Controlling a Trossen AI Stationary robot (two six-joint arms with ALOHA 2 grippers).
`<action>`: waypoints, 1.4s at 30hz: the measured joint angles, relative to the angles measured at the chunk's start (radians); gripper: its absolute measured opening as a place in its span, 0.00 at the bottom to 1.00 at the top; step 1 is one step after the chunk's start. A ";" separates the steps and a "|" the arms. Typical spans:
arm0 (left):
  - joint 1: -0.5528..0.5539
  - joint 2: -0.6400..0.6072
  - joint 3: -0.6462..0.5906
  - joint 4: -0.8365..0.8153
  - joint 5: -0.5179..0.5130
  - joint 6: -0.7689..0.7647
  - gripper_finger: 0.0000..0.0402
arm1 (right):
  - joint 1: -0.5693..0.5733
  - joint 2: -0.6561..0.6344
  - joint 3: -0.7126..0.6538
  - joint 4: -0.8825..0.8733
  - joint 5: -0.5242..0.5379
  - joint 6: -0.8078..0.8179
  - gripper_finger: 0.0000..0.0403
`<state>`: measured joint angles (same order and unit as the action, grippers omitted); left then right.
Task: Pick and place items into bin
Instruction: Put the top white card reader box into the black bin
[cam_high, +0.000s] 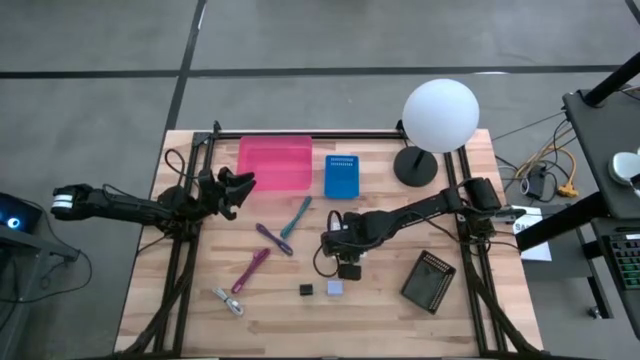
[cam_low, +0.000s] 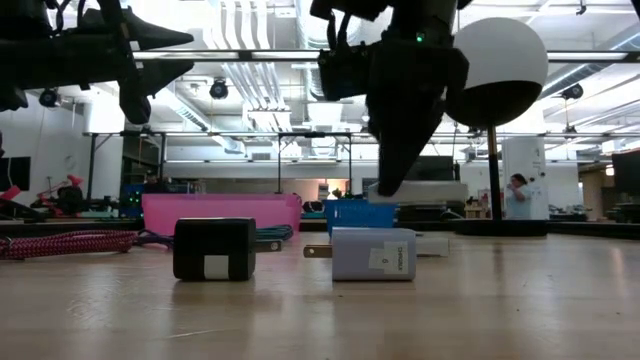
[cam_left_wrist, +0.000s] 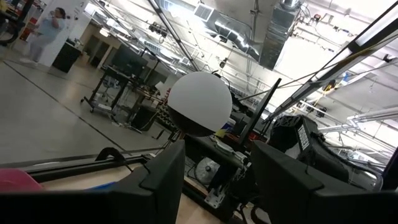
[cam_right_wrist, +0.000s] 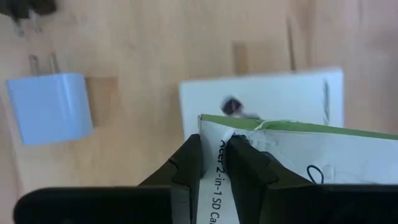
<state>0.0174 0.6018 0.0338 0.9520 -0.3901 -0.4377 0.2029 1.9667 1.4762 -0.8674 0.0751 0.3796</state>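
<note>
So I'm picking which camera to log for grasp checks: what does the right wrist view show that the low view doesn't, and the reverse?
Only the right wrist view shows the right gripper pinching the edge of a white-and-green printed card, with a second white card flat on the wood beneath.

Only the low view shows the pink bin, the blue box, the globe lamp and the whole black charger cube.

Both show the lavender charger cube lying on the table.

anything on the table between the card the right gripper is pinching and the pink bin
The right gripper grips a white printed card. Between it and the pink bin lies only the bundled teal cable, low enough to pass over if the card is lifted.
</note>
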 joint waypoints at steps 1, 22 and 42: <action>0.000 0.000 0.000 0.000 0.000 0.000 0.42 | 0.000 0.000 0.012 -0.039 -0.004 0.035 0.13; 0.000 0.006 0.000 -0.002 0.003 0.000 0.42 | 0.196 -0.199 0.038 -0.302 0.011 0.437 0.13; 0.000 0.012 0.000 0.000 0.016 0.000 0.42 | 0.505 -0.327 -0.126 -0.330 0.058 0.864 0.13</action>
<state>0.0175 0.6139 0.0338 0.9516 -0.3740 -0.4381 0.7081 1.6394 1.3497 -1.1973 0.1329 1.2434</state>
